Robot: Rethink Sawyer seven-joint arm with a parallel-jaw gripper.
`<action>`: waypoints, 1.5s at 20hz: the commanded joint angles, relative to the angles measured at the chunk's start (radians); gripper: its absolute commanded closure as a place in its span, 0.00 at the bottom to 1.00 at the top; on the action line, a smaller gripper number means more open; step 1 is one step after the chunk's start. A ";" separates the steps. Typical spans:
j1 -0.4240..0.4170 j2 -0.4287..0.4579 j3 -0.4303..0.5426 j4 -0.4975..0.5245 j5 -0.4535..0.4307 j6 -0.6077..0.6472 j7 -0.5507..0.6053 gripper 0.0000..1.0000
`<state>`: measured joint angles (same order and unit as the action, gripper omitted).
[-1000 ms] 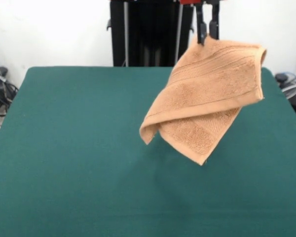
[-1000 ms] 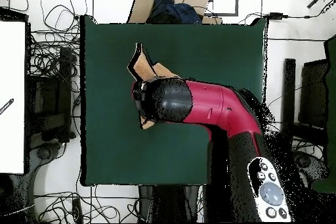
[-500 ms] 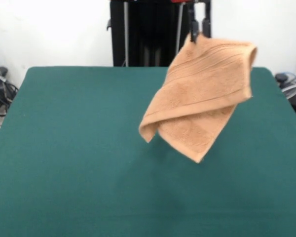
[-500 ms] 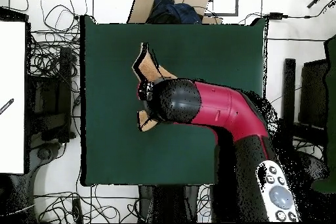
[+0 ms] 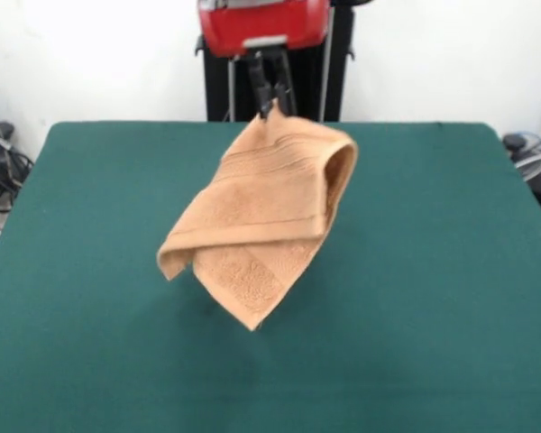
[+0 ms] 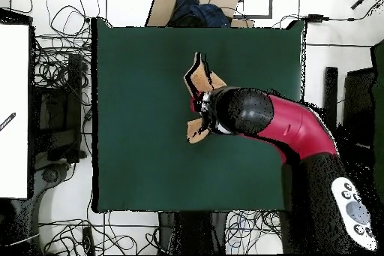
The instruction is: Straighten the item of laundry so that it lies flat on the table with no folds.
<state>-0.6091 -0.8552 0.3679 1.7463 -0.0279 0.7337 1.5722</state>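
Gripper [image 5: 272,106] pinches towel [image 5: 257,221] by top corner; towel hangs folded above table [image 5: 451,271] centre. You lower slowly, drag toward 6 o'clock so trailing fold peels open flat.

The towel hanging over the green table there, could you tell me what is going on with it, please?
The robot's claw is shut on one top corner of the peach-orange towel and holds it up in the air above the green table. The towel hangs folded over on itself, its lowest corner pointing down and apparently clear of the cloth. It is not spread flat yet, so the straightening remains to be done.
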 commanded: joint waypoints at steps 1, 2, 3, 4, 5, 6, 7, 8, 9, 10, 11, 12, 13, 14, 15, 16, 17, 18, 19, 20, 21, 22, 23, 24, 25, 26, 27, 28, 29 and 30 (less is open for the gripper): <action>-0.031 0.092 0.116 0.024 -0.018 0.054 -0.105 1.00; -0.033 0.100 0.117 0.021 -0.021 0.053 -0.104 1.00; -0.035 0.105 0.119 0.017 -0.026 0.049 -0.105 1.00; -0.034 0.107 0.118 0.007 -0.034 0.048 -0.108 1.00; -0.033 0.109 0.118 -0.003 -0.042 0.048 -0.111 1.00; -0.034 0.108 0.117 -0.009 -0.049 0.047 -0.117 1.00; -0.030 0.110 0.114 -0.025 -0.057 0.064 -0.122 1.00; -0.024 0.108 0.109 -0.042 -0.065 0.079 -0.125 1.00; -0.018 0.106 0.104 -0.059 -0.073 0.094 -0.128 1.00; -0.015 0.109 0.101 -0.067 -0.078 0.096 -0.129 1.00; -0.017 0.113 0.101 -0.072 -0.074 0.107 -0.129 1.00; -0.019 0.126 0.102 -0.087 -0.072 0.130 -0.131 1.00; -0.021 0.139 0.105 -0.099 -0.067 0.154 -0.132 1.00; -0.020 0.154 0.102 -0.117 -0.064 0.187 -0.124 1.00; -0.023 0.164 0.103 -0.120 -0.059 0.202 -0.115 1.00; -0.026 0.171 0.104 -0.122 -0.056 0.211 -0.113 1.00; -0.029 0.177 0.106 -0.126 -0.054 0.215 -0.111 1.00; -0.033 0.177 0.107 -0.121 -0.053 0.224 -0.112 1.00; -0.034 0.182 0.109 -0.125 -0.052 0.230 -0.113 1.00; -0.036 0.187 0.112 -0.123 -0.054 0.220 -0.115 1.00; -0.038 0.191 0.114 -0.120 -0.056 0.205 -0.115 1.00; -0.044 0.192 0.123 -0.116 -0.061 0.188 -0.127 1.00; -0.046 0.193 0.128 -0.118 -0.068 0.184 -0.136 1.00; -0.046 0.190 0.127 -0.115 -0.070 0.183 -0.129 1.00; -0.044 0.187 0.124 -0.119 -0.075 0.187 -0.122 1.00; -0.038 0.186 0.115 -0.126 -0.081 0.201 -0.107 0.00; -0.038 0.184 0.112 -0.121 -0.082 0.190 -0.103 0.00; -0.038 0.181 0.110 -0.116 -0.083 0.179 -0.098 0.00; -0.042 0.179 0.113 -0.104 -0.081 0.164 -0.097 0.00; -0.042 0.179 0.114 -0.100 -0.080 0.152 -0.093 0.00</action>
<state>-0.6491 -0.6799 0.4028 1.6428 -0.0610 0.8728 1.5722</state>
